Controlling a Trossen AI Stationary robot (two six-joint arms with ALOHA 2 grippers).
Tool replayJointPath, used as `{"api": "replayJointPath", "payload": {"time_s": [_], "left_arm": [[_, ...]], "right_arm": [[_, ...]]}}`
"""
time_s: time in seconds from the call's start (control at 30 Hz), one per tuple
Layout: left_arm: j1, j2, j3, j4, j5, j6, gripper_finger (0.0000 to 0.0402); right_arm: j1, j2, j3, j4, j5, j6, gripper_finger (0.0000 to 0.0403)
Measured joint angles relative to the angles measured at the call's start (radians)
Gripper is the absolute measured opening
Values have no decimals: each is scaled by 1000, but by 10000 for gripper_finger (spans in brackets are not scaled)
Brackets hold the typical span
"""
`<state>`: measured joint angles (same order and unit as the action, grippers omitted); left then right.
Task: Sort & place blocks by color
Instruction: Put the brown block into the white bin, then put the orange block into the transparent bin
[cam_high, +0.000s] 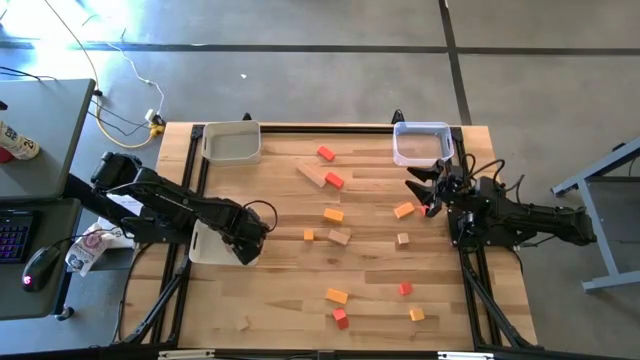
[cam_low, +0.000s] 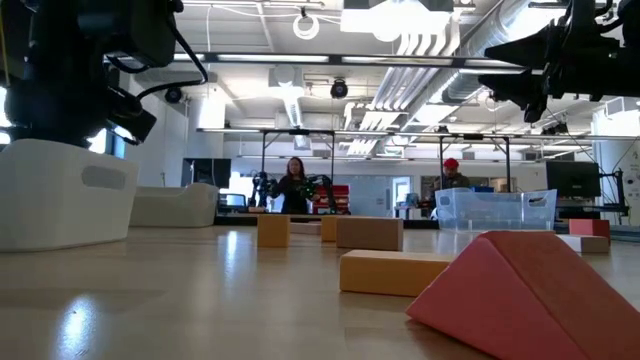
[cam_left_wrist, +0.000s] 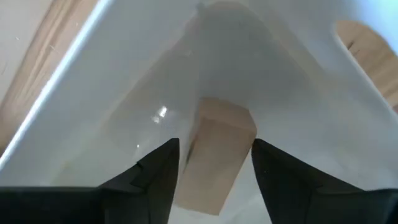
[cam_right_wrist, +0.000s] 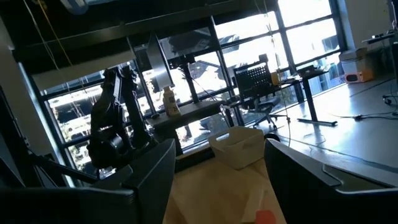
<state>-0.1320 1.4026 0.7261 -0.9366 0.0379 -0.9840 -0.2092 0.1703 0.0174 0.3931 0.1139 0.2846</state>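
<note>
My left gripper points down into a white bin at the table's left side, fingers open. A plain light-wood block lies inside the bin between the two fingers; a gap shows beside one finger, and I cannot tell whether the other touches it. My right gripper hangs open above the table's right side, near a clear bin, with nothing between its fingers. Several red, orange and plain blocks lie scattered on the table, among them a plain plank and a red block.
A second white bin stands at the far left of the table. An orange block lies close to my right gripper. Near the front edge lie a red wedge and an orange block. People stand in the room beyond.
</note>
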Motion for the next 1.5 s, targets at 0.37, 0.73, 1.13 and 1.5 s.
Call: {"api": "replayJointPath", "payload": {"time_s": [0.37, 0.73, 1.13, 1.5], "left_arm": [[28, -57, 2, -5, -18, 63, 198], [28, -264, 2, -8, -232, 279, 198], [46, -432, 2, 26, -289, 101, 198], [46, -450, 2, 254, -290, 149, 198]], "right_arm": [[0, 42, 107, -67, 31, -54, 233], [-6, 344, 351, -195, 208, -110, 233], [-59, 740, 615, -377, 147, -100, 233], [-66, 1081, 740, -398, 65, -57, 233]]}}
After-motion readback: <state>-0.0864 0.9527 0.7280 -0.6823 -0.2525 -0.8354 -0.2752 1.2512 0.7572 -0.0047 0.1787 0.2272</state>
